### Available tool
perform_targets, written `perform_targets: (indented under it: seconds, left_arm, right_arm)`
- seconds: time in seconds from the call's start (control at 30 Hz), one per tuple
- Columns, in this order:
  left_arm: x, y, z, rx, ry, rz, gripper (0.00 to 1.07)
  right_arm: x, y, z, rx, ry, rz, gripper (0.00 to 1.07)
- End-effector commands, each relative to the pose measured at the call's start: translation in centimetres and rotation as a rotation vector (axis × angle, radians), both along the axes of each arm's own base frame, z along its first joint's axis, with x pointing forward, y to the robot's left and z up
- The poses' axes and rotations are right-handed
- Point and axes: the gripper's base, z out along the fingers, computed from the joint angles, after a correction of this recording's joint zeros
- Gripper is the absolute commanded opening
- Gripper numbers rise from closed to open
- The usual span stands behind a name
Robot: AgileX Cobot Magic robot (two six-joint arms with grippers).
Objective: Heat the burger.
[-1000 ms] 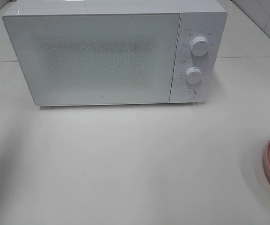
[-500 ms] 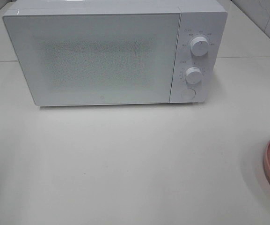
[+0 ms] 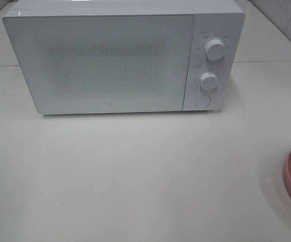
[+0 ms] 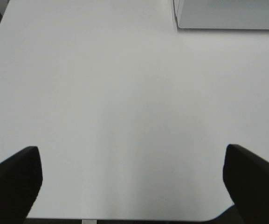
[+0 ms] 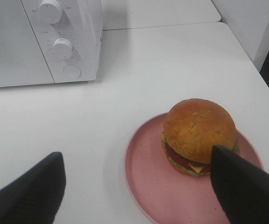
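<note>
Left tool [image 4: 132, 179]: jaws wide apart, nothing between them, over bare table [image 3: 135, 176], microwave [image 3: 120, 58] corner just visible at the far edge of its view. Microwave sits mid-table at the back, door [image 3: 102, 63] closed, two knobs [image 3: 215, 49] and a round button [image 3: 202, 101] on its right-hand panel. Right of that: pink plate [image 5: 148, 182] near the table's right edge, burger [image 5: 198, 135] on it, upright, toward the plate's far side. Right tool [image 5: 139, 184]: jaws also apart, empty, hanging above the plate's near side, not touching the burger. Neither arm shows in the high view.

Read: start of task, nothing loaded. Next likely needs the door opened first, probably via that button, before the right tool grabs plate or burger.
</note>
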Motion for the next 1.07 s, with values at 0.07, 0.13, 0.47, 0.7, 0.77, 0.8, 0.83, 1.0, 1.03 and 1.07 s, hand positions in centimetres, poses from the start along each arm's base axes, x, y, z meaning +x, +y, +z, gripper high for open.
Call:
perform_targets:
  seconds: [0.07,0.13,0.47,0.7,0.77,0.8,0.83,1.0,1.03,1.07]
  left_arm:
    - [-1.0,0.0,0.1,-0.001,-0.077,-0.003,0.98]
    - [-2.0,0.0,0.1,-0.002,-0.141,-0.003,0.98]
    - [-3.1,0.1,0.1,0.0,-0.217,0.003,0.98]
    - [-3.1,0.1,0.1,0.0,-0.217,0.003,0.98]
    - [-3.1,0.1,0.1,0.0,-0.217,0.003,0.98]
    - [-3.1,0.1,0.1,0.0,-0.217,0.003,0.98]
    - [-3.1,0.1,0.1,0.0,-0.217,0.003,0.98]
    - [-3.1,0.1,0.1,0.0,-0.216,0.003,0.98]
    - [-3.1,0.1,0.1,0.0,-0.216,0.003,0.98]
    - [-3.1,0.1,0.1,0.0,-0.212,0.003,0.98]
  right_arm:
    - [-0.4,0.0,0.0,-0.006,-0.037,-0.001,0.76]
    - [-0.4,0.0,0.0,-0.006,-0.037,-0.001,0.76]
    - [-0.4,0.0,0.0,-0.006,-0.036,-0.001,0.76]
    - [-0.4,0.0,0.0,-0.006,-0.036,-0.001,0.76]
    - [-0.4,0.0,0.0,-0.006,-0.036,-0.001,0.76]
    - [-0.4,0.0,0.0,-0.006,-0.036,-0.001,0.76]
    - [-0.4,0.0,0.0,-0.006,-0.036,-0.001,0.76]
    - [-0.4,0.0,0.0,-0.006,-0.036,-0.001,0.76]
    - [-0.4,0.0,0.0,-0.006,-0.036,-0.001,0.76]
    - [-0.4,0.0,0.0,-0.006,-0.036,-0.001,0.76]
